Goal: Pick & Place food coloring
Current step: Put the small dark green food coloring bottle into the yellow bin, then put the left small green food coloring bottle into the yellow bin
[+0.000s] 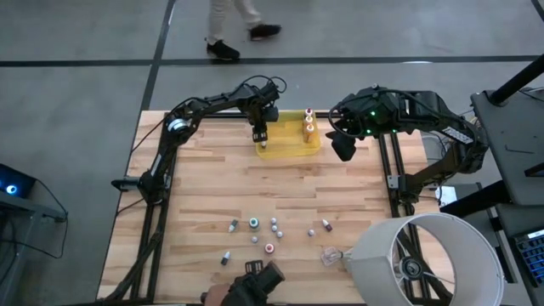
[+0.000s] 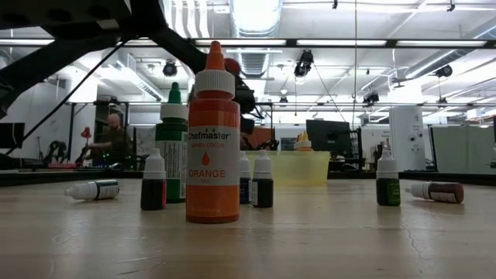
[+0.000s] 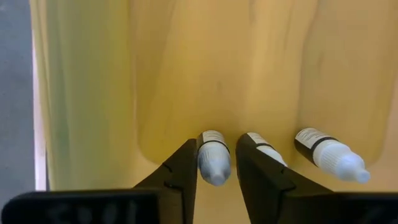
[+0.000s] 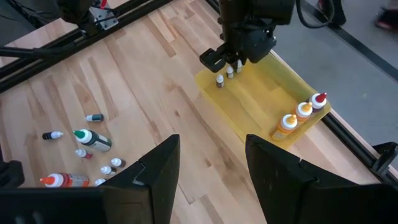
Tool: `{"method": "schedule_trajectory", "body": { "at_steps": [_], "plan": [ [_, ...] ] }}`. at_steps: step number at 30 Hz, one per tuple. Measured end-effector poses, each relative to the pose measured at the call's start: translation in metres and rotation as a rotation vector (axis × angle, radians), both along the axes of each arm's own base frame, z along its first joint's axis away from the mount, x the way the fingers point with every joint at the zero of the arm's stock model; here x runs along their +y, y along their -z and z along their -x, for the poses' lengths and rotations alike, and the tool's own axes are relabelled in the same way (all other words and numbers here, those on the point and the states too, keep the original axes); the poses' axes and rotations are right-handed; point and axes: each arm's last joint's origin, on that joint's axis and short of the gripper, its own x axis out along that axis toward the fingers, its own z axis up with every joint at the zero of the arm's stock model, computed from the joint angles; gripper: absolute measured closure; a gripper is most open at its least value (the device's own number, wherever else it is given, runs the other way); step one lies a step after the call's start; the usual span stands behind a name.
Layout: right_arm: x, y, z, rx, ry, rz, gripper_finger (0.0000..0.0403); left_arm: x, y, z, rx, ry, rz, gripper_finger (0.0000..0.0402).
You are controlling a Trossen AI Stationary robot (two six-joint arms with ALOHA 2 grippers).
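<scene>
Inside the yellow tray (image 3: 81, 93), the left gripper (image 3: 216, 167) stands directly over a small upright bottle (image 3: 213, 157), fingers narrowly parted around it, while the right gripper (image 4: 211, 163) waits partly open nearby.

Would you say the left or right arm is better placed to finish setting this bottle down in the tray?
Left. The left gripper is inside the yellow tray with a small bottle between its fingers. The right gripper hangs open beside the tray, holding nothing.

tray (image 1: 293, 150) at table's (image 1: 204, 195) far edge, centre. three bottles (image 1: 309, 123) at tray's right end, three small bottles (image 4: 228, 73) at its left end. loose bottles (image 1: 270, 231) scattered near the table's front edge.
</scene>
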Motion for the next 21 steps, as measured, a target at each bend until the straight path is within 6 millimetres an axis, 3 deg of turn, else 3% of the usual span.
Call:
{"method": "schedule_trajectory", "body": {
  "at_steps": [13, 21],
  "plan": [
    [0.0, 0.0, 0.0, 0.001, -0.003, 0.003, 0.0229, 0.008, -0.042, -0.007, -0.051, -0.003, -0.107, 0.0305],
    [0.0, 0.001, 0.002, 0.024, -0.003, 0.0, 0.0229, 0.002, -0.093, -0.009, -0.113, -0.017, -0.126, 0.0305]
  ]
}}
